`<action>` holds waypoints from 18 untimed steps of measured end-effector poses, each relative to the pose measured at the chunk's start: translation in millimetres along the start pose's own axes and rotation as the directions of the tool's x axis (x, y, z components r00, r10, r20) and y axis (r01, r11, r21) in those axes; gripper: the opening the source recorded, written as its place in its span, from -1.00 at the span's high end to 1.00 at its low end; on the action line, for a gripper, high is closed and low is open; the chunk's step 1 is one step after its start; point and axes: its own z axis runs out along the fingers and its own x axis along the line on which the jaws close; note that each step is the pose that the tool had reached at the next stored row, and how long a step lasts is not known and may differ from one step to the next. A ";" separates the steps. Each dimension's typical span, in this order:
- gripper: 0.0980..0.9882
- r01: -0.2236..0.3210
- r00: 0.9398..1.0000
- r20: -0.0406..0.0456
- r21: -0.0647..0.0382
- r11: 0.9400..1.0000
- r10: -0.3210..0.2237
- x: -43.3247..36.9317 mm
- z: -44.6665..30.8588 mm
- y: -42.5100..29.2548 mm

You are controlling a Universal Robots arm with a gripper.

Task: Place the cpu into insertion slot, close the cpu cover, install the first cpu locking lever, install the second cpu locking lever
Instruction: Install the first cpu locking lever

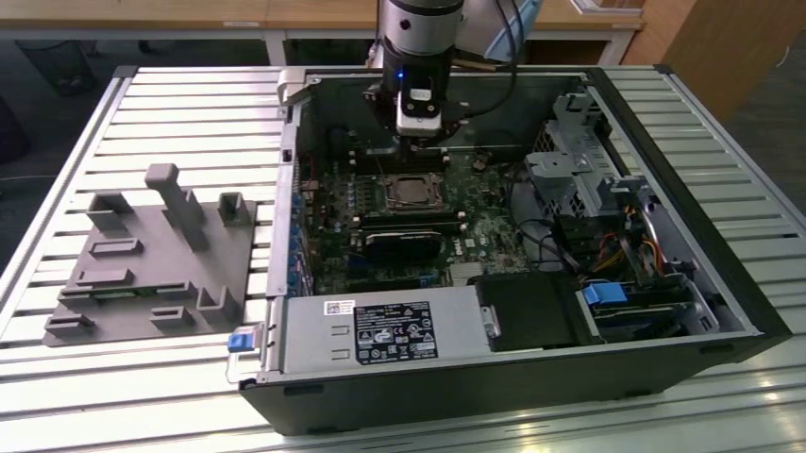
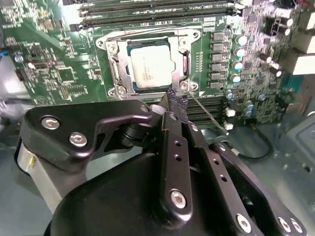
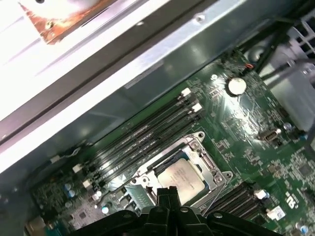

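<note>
— Ribbed metal table [image 1: 139,396] nearest in the exterior view, with an open computer case [image 1: 504,401] lying on it. What's inside?
— Closest, a power supply [image 1: 377,330]; past it, the green circuit board [image 1: 485,250].
— And the cpu [image 2: 151,69]?
— A flat square chip with a pale silvery-beige face, seated in the insertion slot [image 2: 147,33] mid-board. The cpu cover [image 2: 186,61], a thin silvery frame, lies flat around it, and the chip's face shows through its window.
— Where's the gripper [image 2: 175,100]?
— In the second wrist view its dark fingertips are pressed together, empty, right at one corner of the slot and just beside the chip. Whether they touch the frame, I cannot tell.
— From outside?
— It hangs over the board just beyond the slot, toward the case's far wall.
— Farther still?
— Long black memory slots [image 3: 142,140], then that wall.
</note>
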 end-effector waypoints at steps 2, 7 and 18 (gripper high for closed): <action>0.98 0.025 1.000 -0.001 0.001 1.000 -0.025 0.0 0.0 0.0; 0.98 0.089 0.996 -0.005 0.004 0.996 -0.089 0.0 0.0 0.0; 0.98 0.227 0.974 -0.014 0.010 0.974 -0.227 0.0 0.1 0.0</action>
